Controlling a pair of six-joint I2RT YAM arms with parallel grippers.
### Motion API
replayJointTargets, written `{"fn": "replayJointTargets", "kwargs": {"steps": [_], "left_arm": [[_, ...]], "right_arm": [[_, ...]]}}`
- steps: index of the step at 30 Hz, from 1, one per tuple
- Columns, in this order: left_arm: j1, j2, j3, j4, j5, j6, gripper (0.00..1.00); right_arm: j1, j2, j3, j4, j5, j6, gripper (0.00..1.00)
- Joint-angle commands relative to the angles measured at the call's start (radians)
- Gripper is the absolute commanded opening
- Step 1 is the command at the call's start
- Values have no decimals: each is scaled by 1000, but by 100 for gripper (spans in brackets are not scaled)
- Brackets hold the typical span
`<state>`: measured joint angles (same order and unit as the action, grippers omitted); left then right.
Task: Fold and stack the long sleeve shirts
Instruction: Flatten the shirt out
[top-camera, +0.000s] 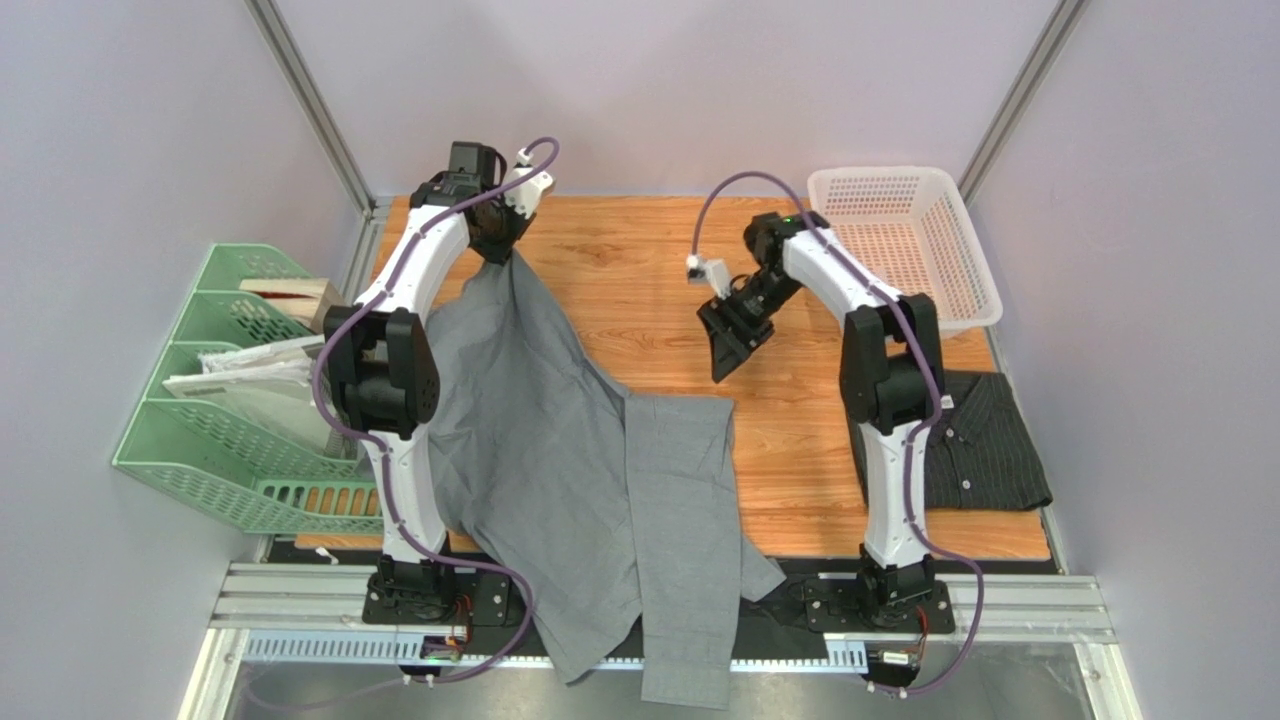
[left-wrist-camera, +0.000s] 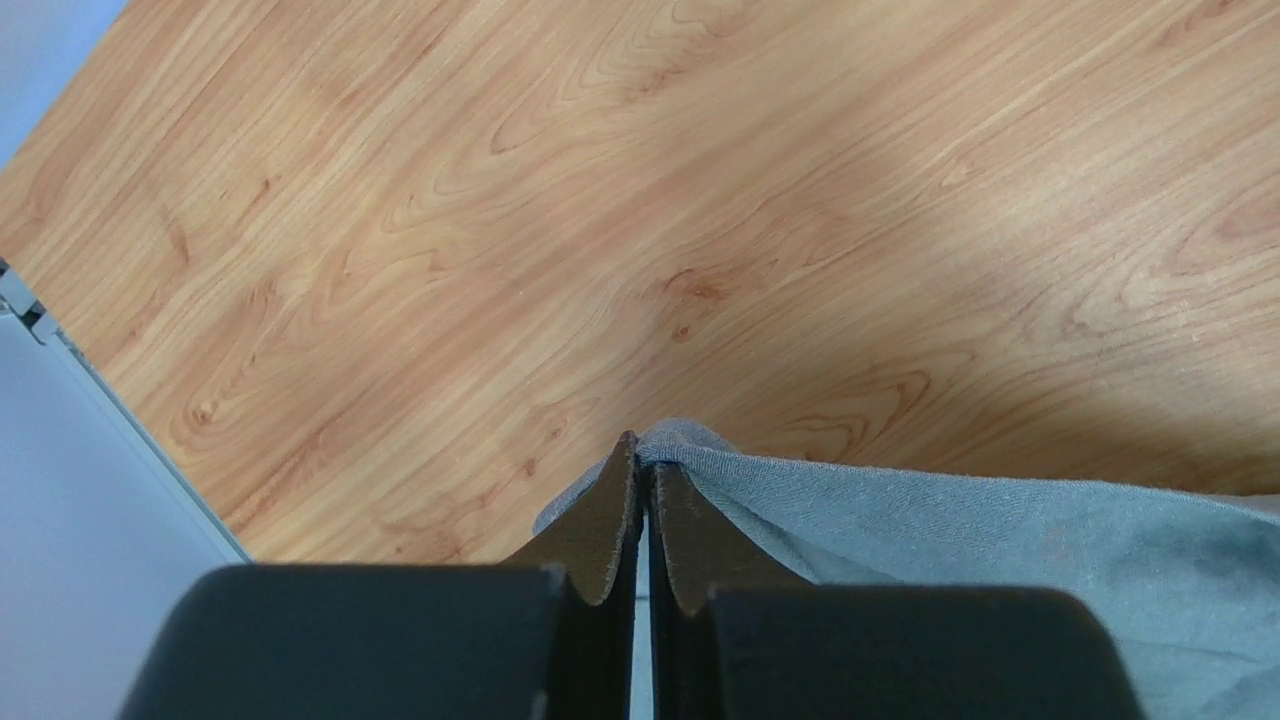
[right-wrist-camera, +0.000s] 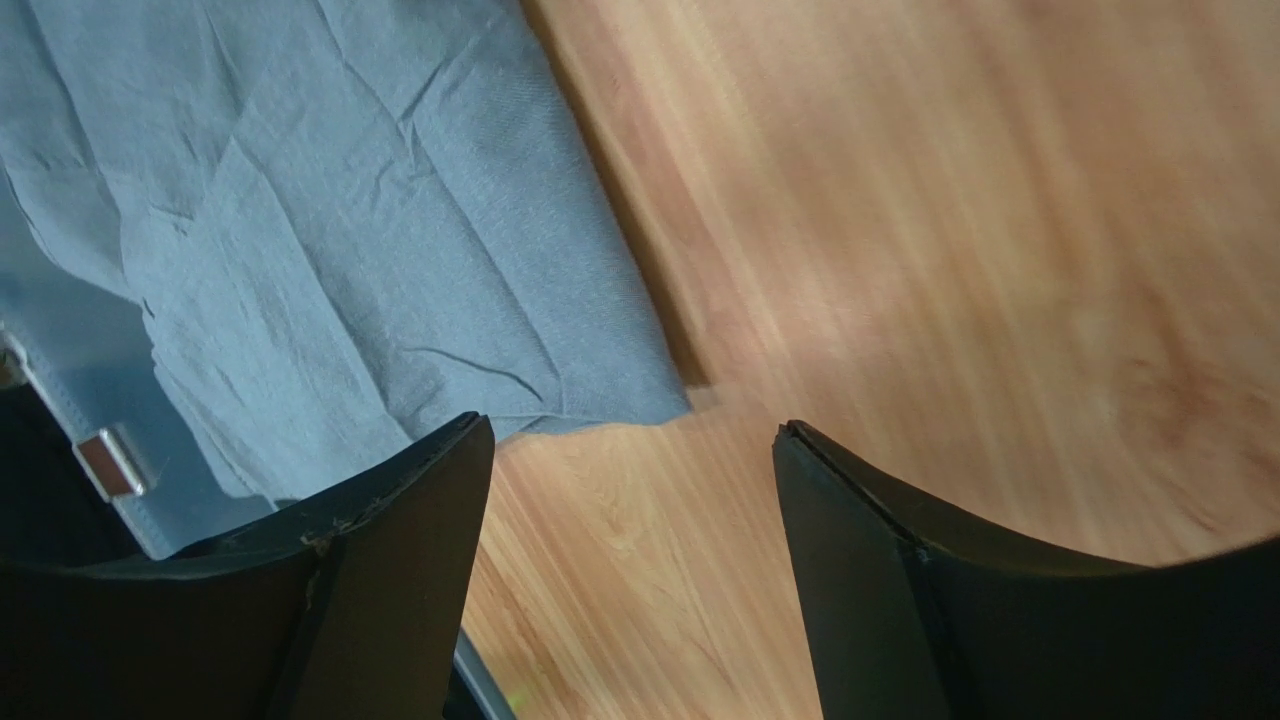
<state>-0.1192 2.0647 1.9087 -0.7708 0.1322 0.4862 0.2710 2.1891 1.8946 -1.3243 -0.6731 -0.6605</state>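
Observation:
A plain mid-grey shirt (top-camera: 586, 480) lies spread over the left half of the wooden table (top-camera: 646, 285) and hangs off its near edge. My left gripper (top-camera: 504, 240) is shut on a corner of that grey shirt (left-wrist-camera: 962, 525) and holds it lifted at the back left. Above bare wood near the table's middle, my right gripper (top-camera: 732, 348) stands open with nothing between its fingers (right-wrist-camera: 406, 495); the grey shirt's edge (right-wrist-camera: 346, 255) lies just in front of it. A dark pinstriped shirt (top-camera: 984, 443) lies folded at the right, partly behind the right arm.
A white mesh basket (top-camera: 909, 240) stands at the table's back right corner. A green file rack (top-camera: 226, 390) with papers sits off the left edge. Metal frame posts rise at both back corners.

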Motion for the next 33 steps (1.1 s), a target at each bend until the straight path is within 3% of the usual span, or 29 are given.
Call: {"fn": "replayJointTargets", "kwargs": {"steps": [1, 6, 9, 13, 14, 17, 20, 23, 26, 27, 28, 31, 33], "left_arm": [[0, -34, 49, -16, 24, 18, 0], [0, -28, 47, -28, 24, 22, 0], [0, -26, 50, -31, 18, 25, 0], [0, -15, 64, -51, 23, 22, 0], [0, -15, 69, -59, 29, 19, 0], [0, -24, 95, -120, 96, -3, 0], [-16, -29, 104, -176, 116, -29, 0], [-20, 8, 142, -219, 87, -70, 0], [-20, 73, 197, -222, 31, -98, 0], [-20, 112, 229, -222, 0, -104, 0], [-19, 133, 246, -220, -9, -110, 0], [-7, 208, 305, -211, -69, -126, 0], [16, 241, 331, -191, -78, -133, 0]], "right_arm": [[74, 34, -64, -159, 88, -18, 75], [137, 73, -69, -128, 150, 10, 72], [154, 98, -83, -122, 178, 6, 60], [142, 121, -74, -151, 248, 2, 0], [116, 104, -66, -168, 256, 2, 0], [21, 63, 26, -214, 351, 10, 0], [-62, 89, 312, -222, 504, -4, 0], [-73, 220, 682, -202, 645, -27, 0], [-41, 239, 631, 59, 849, -57, 0], [-32, 229, 585, 259, 897, -63, 0], [-24, 221, 545, 336, 950, -67, 20], [5, 247, 599, 372, 946, -30, 63], [5, 227, 617, 324, 914, -5, 72]]}}
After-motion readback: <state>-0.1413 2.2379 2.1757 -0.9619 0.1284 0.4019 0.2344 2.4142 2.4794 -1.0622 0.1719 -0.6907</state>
